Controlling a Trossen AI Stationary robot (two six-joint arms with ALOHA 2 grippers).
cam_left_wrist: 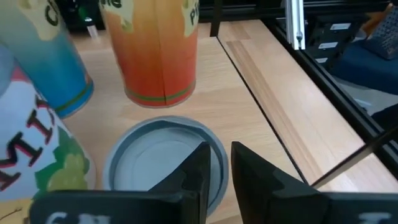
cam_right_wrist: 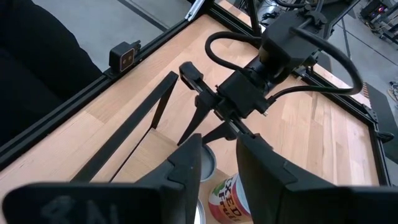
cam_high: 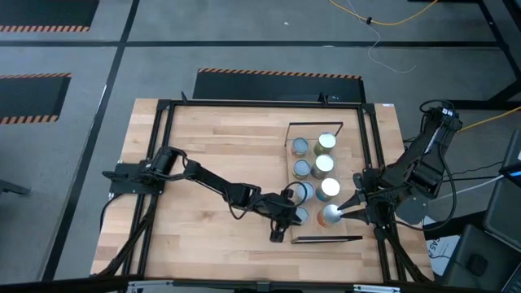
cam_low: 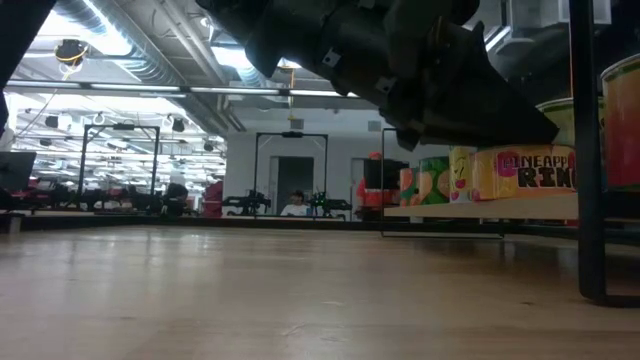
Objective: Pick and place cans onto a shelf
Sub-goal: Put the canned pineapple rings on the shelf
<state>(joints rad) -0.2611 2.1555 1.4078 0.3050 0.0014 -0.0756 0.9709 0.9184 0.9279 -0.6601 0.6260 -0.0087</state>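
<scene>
While the cans (cam_high: 324,165) stand upright (long axis vertical) on the shelf (cam_high: 313,134), the left claw (cam_high: 295,213) sits slightly parted over one.

The planked table (cam_high: 212,155) carries the shelf (cam_high: 312,183), where eight cans (cam_high: 325,165) stand upright.

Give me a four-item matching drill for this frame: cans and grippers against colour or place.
Things:
1. orange-sided can
2. pineapple can
3. left gripper
4. right gripper

Descriptions:
a. yellow label, on the shelf, low view
b. at the shelf's right long side, high view
c. upright beyond a grey-lidded can, left wrist view
d. at the shelf's left long side, high view

Pairs: 1-c, 2-a, 3-d, 4-b
</scene>
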